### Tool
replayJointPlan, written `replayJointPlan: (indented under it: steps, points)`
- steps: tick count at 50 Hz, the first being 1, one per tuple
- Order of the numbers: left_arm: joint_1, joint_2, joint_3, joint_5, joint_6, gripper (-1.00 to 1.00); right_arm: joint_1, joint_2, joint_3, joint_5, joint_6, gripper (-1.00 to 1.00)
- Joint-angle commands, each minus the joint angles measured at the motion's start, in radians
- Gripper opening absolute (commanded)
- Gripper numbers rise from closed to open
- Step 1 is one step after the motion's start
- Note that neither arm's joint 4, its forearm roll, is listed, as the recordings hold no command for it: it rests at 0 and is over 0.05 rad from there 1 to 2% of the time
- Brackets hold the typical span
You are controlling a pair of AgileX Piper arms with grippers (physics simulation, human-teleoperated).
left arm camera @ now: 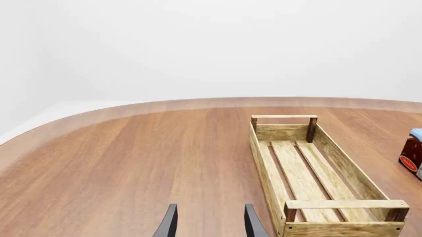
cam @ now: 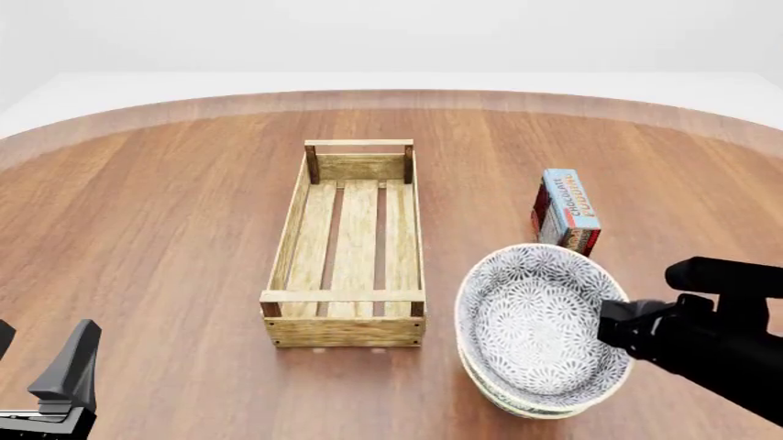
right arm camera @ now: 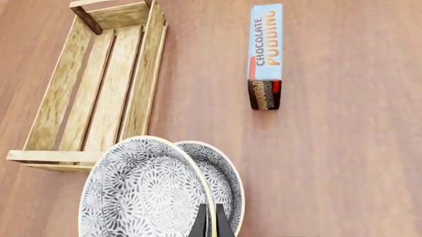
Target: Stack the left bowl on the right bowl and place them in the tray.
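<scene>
My right tool (cam: 615, 323) pinches the upper bowl's (cam: 534, 316) rim, over the lower bowl (right arm camera: 221, 180); a slip could miss the tray (cam: 351, 240).

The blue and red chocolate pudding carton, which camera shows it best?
The right wrist view: the blue and red chocolate pudding carton shows whole, lettering readable. The front view shows it whole but smaller, beyond the patterned bowls. The left wrist view catches only a corner at the frame's edge.

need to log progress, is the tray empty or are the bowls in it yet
Empty. The tray shows only bare slats; the lower bowl sits beside it, the top one held tilted above, the right gripper clamped on the top bowl's rim.
</scene>
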Motion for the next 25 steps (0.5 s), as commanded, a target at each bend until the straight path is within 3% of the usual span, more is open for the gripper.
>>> replayJointPlan:
  steps: [1,25]
  points:
    - [0.0,0.0,0.0,0.0,0.0,1.0,-0.022,0.019,0.019,-0.035,0.009,-1.0]
    - [0.0,0.0,0.0,0.0,0.0,1.0,-0.029,0.137,0.037,-0.155,0.012,-1.0]
